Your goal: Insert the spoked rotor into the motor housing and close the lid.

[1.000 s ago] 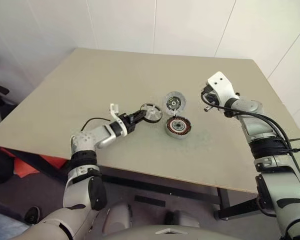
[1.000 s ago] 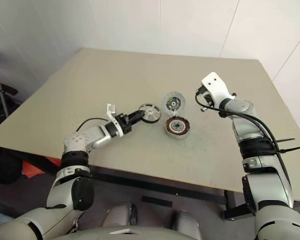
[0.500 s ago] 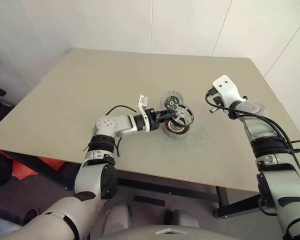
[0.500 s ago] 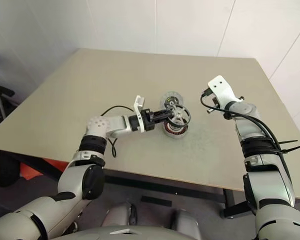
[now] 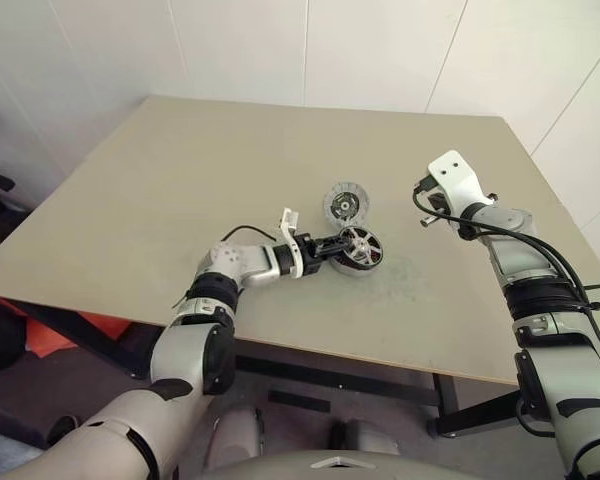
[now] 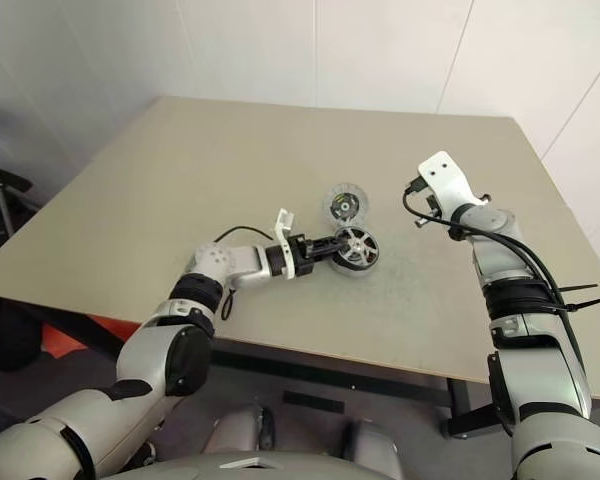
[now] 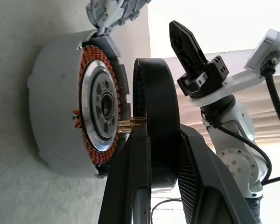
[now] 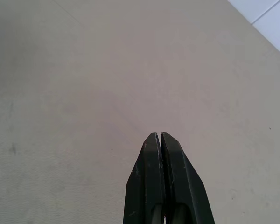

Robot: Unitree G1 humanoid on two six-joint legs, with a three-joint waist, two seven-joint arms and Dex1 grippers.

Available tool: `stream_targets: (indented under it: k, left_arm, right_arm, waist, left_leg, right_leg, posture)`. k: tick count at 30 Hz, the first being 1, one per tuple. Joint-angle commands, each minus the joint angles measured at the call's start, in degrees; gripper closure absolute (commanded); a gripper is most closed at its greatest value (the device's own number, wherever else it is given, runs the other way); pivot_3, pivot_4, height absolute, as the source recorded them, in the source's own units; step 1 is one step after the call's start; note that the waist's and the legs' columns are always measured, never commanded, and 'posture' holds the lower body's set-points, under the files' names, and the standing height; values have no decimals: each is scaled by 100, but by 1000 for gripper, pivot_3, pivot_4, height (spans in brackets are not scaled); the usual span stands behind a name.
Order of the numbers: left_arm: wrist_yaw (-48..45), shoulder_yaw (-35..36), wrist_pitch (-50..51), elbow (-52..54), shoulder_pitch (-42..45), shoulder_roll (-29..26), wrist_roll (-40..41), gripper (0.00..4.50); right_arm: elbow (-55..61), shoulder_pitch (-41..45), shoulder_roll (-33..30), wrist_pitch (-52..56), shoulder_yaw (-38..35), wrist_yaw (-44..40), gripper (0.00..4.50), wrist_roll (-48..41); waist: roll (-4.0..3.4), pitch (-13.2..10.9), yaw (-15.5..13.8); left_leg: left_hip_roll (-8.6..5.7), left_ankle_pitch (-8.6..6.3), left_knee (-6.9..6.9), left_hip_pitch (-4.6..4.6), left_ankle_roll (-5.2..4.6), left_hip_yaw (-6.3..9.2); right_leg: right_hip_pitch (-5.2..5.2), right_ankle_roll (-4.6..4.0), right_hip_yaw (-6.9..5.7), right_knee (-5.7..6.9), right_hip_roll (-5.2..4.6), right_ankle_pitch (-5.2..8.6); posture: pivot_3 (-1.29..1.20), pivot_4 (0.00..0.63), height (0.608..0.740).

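The left claw [image 7: 151, 154] is clamped on the black rim of the spoked rotor [image 5: 359, 243], holding it level right over the motor housing [image 7: 60, 121] — so this looks like the insertion step itself. From the wrist camera the rotor's brass shaft tip sits at the housing's central hub, with a gap between the rim and the copper windings. I'd say the next move calls for keeping the rotor square to the hub and pressing it straight in before letting go; a tilt could jam it.

The lid [image 5: 346, 204] lies flat on the worktop [image 5: 180, 180] just behind the housing, not yet fitted. The right claw [image 8: 161, 177] hangs with fingers pressed together, gripping nothing, well off to the side.

The worktop is plain beige — white panelled walls [image 5: 380, 50] rise behind it.
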State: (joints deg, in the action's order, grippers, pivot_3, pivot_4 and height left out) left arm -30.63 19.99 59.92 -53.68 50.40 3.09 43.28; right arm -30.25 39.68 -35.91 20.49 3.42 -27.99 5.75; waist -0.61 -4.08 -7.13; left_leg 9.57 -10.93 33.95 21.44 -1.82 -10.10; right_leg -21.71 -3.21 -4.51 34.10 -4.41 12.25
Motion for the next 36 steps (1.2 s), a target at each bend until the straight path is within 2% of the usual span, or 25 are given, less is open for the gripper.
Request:
stream_targets:
  k: [1, 12, 13, 15, 21, 26, 31, 36]
  left_arm:
    - [-103, 165, -342, -259, 232, 51, -49, 4077]
    - [-282, 29, -707, -618, 364, 70, -468, 4077]
    - [-269, 10, -726, -623, 366, 58, -517, 3362]
    - [-209, 91, -730, -623, 389, -12, -526, 2855]
    - [-312, 182, -405, -105, 332, -417, -384, 2855]
    - [-187, 302, 186, 1049, -87, -813, -104, 2855]
    - [133, 244, 514, 2760, -848, -982, 65, 2855]
    - [271, -97, 169, 4107, -1536, -1109, -97, 2855]
  right_arm:
    - [241, 89, -55, -54, -83, -36, 4500, 3]
    - [218, 149, -19, -88, -49, -90, 4500, 37]
    - [224, 142, -13, -92, -46, -91, 4500, 39]
    - [233, 126, -7, -102, -39, -94, 4500, 44]
    - [233, 95, 16, -126, -38, -92, 4500, 58]
    - [393, 122, 17, -112, -70, -208, 4500, -23]
    - [2128, -374, 138, 667, -159, -1169, 4500, -907]
    - [3331, -1257, -24, 1175, 115, -1808, 4500, -1263]
  waist:
    - [0, 0, -1]
    - [0, 0, -7]
    - [0, 0, -7]
    - [0, 0, -10]
    - [-2, -1, 11]
    - [-3, -1, 10]
    - [-5, -3, 7]
    - [-4, -3, -56]
  left_leg:
    - [0, 0, 0, 0, 0, 0]
    - [1, -1, 1, 0, -1, 0]
    - [1, -1, 1, 0, -1, 0]
    - [1, -1, 1, 0, -1, 0]
    - [4, 0, 4, -19, 7, 0]
    - [5, -7, 5, -16, 20, -1]
    - [10, -6, 6, 2, 18, -2]
    - [13, -7, 16, 8, 25, 1]
  right_leg:
    - [0, 0, 0, 0, 0, 0]
    - [1, 0, -1, 0, 0, 0]
    - [0, 0, -1, 1, 0, 0]
    - [1, 0, -1, 1, 0, 0]
    - [13, -1, -1, 13, 0, 0]
    - [8, -3, -1, 21, -1, 1]
    - [-20, -11, -1, 35, 0, 6]
    - [-23, -15, -4, 44, 0, 10]
  posture:
    - [0, 0, 740]
    - [0, 0, 740]
    - [0, 0, 740]
    - [0, 0, 740]
    - [0, 0, 740]
    - [0, 0, 740]
    - [0, 0, 740]
    - [0, 0, 740]
